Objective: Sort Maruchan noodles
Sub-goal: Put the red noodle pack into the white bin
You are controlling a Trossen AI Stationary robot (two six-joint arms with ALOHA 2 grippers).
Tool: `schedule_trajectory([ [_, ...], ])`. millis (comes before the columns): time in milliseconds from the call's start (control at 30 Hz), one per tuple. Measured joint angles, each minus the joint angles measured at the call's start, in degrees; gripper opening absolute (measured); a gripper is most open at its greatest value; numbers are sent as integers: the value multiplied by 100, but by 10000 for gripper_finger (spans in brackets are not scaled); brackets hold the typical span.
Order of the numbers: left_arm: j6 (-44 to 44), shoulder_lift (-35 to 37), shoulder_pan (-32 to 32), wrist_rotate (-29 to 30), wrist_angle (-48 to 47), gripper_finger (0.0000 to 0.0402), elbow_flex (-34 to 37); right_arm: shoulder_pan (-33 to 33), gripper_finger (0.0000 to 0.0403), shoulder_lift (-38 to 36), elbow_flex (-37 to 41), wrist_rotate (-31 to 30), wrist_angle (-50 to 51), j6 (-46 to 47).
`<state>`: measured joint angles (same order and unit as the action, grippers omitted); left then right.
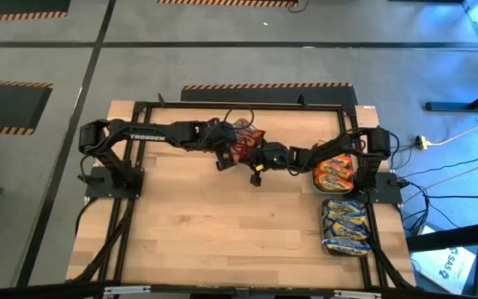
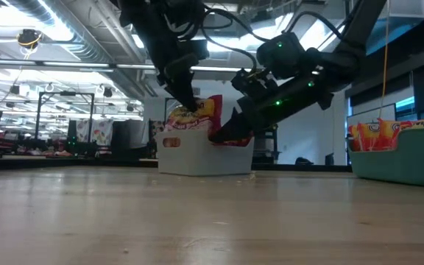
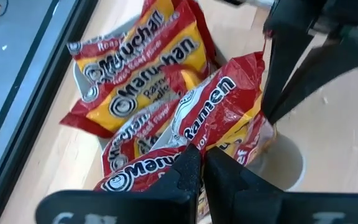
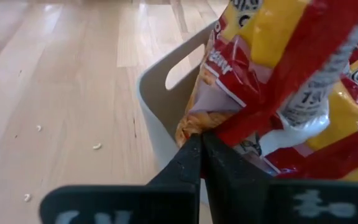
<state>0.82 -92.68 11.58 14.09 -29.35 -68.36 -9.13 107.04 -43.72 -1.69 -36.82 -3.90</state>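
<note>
Several maroon-and-yellow Maruchan noodle packets [image 3: 135, 81] stand and lie in a white bin [image 2: 197, 154] at the table's far middle. My left gripper [image 3: 201, 168] is over the bin, shut at the edge of a top packet [image 3: 216, 106]. My right gripper [image 4: 201, 152] reaches in from the right, shut at the same pile's right side [image 2: 227, 134]. Orange packets [image 1: 336, 170] fill a teal tray. Blue-and-yellow packets [image 1: 345, 223] fill a clear tray. My left gripper pinches a maroon packet's crinkled edge [image 3: 194, 144] between its two fingertips, slanting down from the table's left. The packet leans on the others in the bin. My right gripper pinches a packet's red sealed edge [image 4: 224, 132] at its fingertips, coming slightly downward from the right, just above the bin's wall [image 4: 160, 112]. Whether both hold the same packet I cannot tell.
The teal tray [image 2: 400, 165] and the clear tray stand along the table's right edge beside the right arm's base. Bare wood lies toward the near edge [image 1: 222, 241], with a few crumbs [image 4: 96, 146] by the bin. A black frame rims the table.
</note>
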Motion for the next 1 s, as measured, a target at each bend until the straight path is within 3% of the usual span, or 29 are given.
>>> schedule_trajectory([
  [600,-589,68,-5,1313,-471,9,0,9,1,18,46,-175,4,-92],
  [1000,-804,-379,-1,1183,-811,9,-3,9,1,-142,33,-175,72,-109],
])
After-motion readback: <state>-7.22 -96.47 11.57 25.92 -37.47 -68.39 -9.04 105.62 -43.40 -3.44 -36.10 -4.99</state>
